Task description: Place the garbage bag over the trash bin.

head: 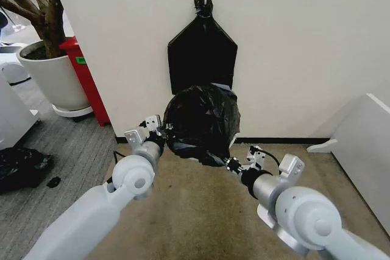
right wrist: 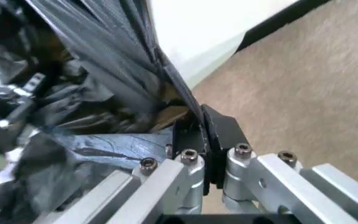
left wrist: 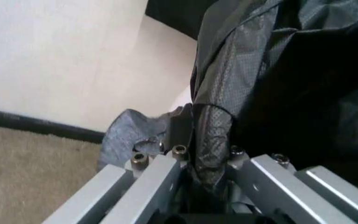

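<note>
The garbage bag (head: 201,123), black, glossy and wrinkled, hangs spread between my two grippers in front of the wall in the head view. My left gripper (head: 159,131) is shut on the bag's left edge. The left wrist view shows a fold of the garbage bag (left wrist: 216,126) pinched between the fingers of the left gripper (left wrist: 207,156). My right gripper (head: 234,162) is shut on the bag's lower right edge. In the right wrist view the right gripper (right wrist: 201,135) clamps a taut sheet of the garbage bag (right wrist: 104,70). The trash bin is hidden behind the bag.
A flat black bundle (head: 202,53) with a knot hangs on the wall above. A large white plant pot (head: 55,80) and a red object (head: 88,83) stand at the left. A lumpy dark bag (head: 21,165) lies on the floor. White furniture (head: 365,144) is at the right.
</note>
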